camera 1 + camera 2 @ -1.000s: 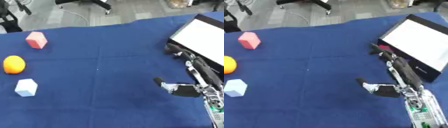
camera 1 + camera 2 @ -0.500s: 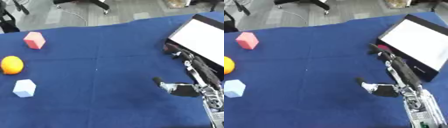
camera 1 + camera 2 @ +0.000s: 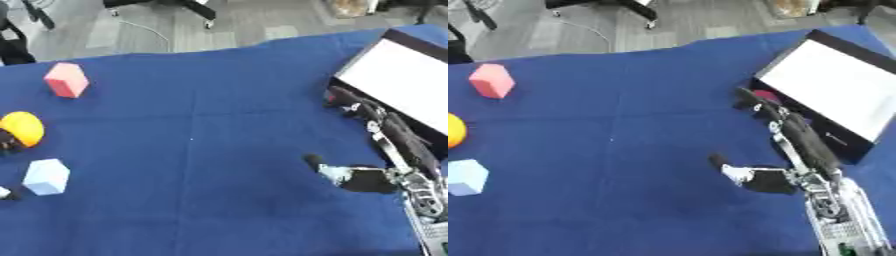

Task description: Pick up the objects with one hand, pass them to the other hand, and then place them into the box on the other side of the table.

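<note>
Three objects lie at the left side of the blue-covered table (image 3: 219, 190): a pink block (image 3: 66, 79) farthest back, an orange ball (image 3: 22, 128) at the left edge, and a pale blue cube (image 3: 45, 176) nearest, each apart from the others. Well across the cloth, the black box (image 3: 833, 95) with a white inside sits at the right. Just beside its near wall, the right hand (image 3: 785, 145) rests empty, fingers straight along the box and thumb spread out to the left. At the left edge, beside the ball and the cube, small dark bits of the left hand show.
</note>
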Available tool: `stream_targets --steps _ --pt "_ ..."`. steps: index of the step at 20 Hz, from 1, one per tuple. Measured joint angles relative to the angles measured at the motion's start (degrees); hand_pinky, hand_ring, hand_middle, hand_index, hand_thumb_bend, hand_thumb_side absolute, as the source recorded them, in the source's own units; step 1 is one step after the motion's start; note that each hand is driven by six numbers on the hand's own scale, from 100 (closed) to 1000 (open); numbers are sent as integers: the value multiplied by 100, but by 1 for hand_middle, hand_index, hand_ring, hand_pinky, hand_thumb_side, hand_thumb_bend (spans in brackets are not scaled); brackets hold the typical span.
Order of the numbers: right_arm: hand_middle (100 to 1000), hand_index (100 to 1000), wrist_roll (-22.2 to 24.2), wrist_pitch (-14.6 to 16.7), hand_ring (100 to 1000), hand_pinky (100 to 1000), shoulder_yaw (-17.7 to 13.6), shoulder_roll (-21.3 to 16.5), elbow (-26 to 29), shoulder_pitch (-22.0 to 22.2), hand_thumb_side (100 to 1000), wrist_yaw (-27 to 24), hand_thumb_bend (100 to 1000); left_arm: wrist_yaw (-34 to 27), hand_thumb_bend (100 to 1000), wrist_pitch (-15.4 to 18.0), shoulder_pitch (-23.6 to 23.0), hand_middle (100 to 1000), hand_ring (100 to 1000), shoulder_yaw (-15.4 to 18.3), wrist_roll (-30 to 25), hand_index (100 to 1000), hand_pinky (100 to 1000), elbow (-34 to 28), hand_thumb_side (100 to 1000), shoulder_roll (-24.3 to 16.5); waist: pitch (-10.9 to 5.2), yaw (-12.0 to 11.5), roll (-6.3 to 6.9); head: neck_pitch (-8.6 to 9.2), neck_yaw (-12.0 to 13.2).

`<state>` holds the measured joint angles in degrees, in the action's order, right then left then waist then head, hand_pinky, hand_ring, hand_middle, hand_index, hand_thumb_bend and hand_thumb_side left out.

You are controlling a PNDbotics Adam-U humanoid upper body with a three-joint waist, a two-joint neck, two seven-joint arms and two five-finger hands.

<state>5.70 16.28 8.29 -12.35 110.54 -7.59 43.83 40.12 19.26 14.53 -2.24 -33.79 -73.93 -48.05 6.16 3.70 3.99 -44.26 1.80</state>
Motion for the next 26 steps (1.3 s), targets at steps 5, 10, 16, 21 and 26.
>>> stream_targets --steps 5,10,16,21,26 --pt "764 1000 6 3 869 714 2 4 0 0 524 -5 439 -65 646 18 22 643 638 -54 -18 779 783 -5 427 140 0 -1 -25 0 0" --pt "764 1000 11 7 869 714 15 6 0 0 522 -8 437 -80 607 52 67 632 629 -116 -25 767 781 -5 407 250 0 9 -30 0 0" --pt "764 1000 11 6 869 714 27 29 0 0 522 -16 435 -101 315 92 74 556 572 -131 56 655 758 -14 309 302 0 10 -47 0 3" --pt "765 1000 12 6 869 715 27 43 0 0 520 -21 431 -133 238 -22 51 526 544 -92 180 570 745 -123 259 302 0 6 -47 0 10" --pt "770 1000 12 6 871 721 27 39 4 -26 509 -21 434 -353 247 -107 -8 516 531 109 346 566 753 -467 292 292 0 -31 -47 0 39"
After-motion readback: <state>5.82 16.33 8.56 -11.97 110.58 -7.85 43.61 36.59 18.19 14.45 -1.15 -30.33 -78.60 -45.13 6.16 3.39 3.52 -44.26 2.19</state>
